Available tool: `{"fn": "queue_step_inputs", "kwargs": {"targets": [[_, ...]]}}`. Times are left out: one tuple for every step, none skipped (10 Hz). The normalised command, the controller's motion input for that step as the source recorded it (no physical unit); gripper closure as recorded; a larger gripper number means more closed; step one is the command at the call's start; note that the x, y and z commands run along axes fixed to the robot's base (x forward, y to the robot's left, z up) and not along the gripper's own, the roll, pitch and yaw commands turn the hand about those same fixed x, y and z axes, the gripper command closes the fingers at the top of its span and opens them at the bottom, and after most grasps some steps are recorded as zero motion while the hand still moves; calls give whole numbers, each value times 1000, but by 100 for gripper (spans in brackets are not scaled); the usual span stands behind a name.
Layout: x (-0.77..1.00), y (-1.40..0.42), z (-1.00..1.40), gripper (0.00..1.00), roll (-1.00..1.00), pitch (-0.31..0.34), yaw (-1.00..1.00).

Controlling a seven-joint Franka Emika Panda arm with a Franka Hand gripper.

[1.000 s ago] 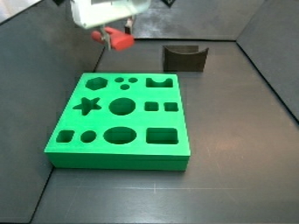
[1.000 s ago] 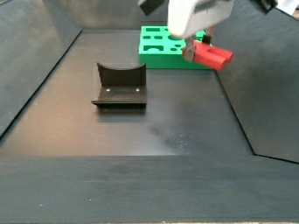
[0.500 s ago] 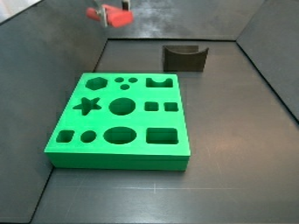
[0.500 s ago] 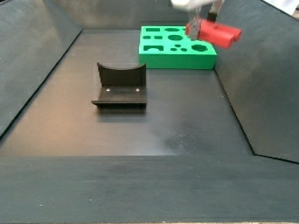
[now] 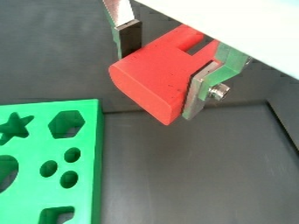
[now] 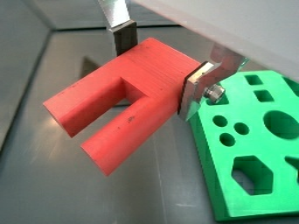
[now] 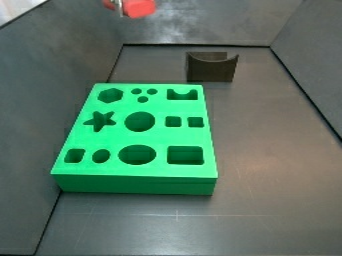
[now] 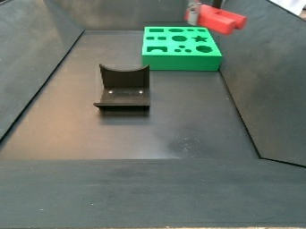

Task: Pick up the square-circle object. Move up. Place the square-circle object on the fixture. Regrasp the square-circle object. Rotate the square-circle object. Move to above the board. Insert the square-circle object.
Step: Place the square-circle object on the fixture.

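Red plastic fills both wrist views: the peg (image 6: 122,101) sits clamped between the claw's (image 5: 163,61) silver fingers (image 5: 214,80), which are closed on its blocky end, while two stubby prongs point away from the grip. A second ago the peg hung low at the far edge of the counter (image 8: 180,125), close beside the board (image 7: 139,138). Now it has climbed almost out of both side views, showing only at the upper rim (image 7: 134,7), (image 8: 221,18), with little of the claw itself visible there. That rise suggests the pick-up is done and the move up is nearly finished.

Nothing else has shifted. The board lies flat toward one far corner of the counter, its holes all empty. The fixture (image 8: 122,88) stands well apart from it on bare counter, its notch vacant. The likely next step is carrying the peg across and down onto that fixture, which calls for a steady grip.
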Motion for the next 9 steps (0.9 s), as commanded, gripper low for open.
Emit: {"fn": "queue_step_inputs", "kwargs": {"targets": [[1000, -71, -68, 100, 28, -49, -1000], [1000, -68, -71, 100, 29, -45, -1000], [1000, -60, -71, 100, 31, -42, -1000], [1000, -58, -70, 100, 32, -38, -1000], [1000, -52, -69, 100, 35, -34, -1000], [1000, -45, -67, 100, 40, -28, -1000], [1000, -39, -64, 100, 49, -10, -1000], [1000, -38, -63, 100, 49, -1, -889], [1000, -31, -62, 100, 45, 21, -478]]}}
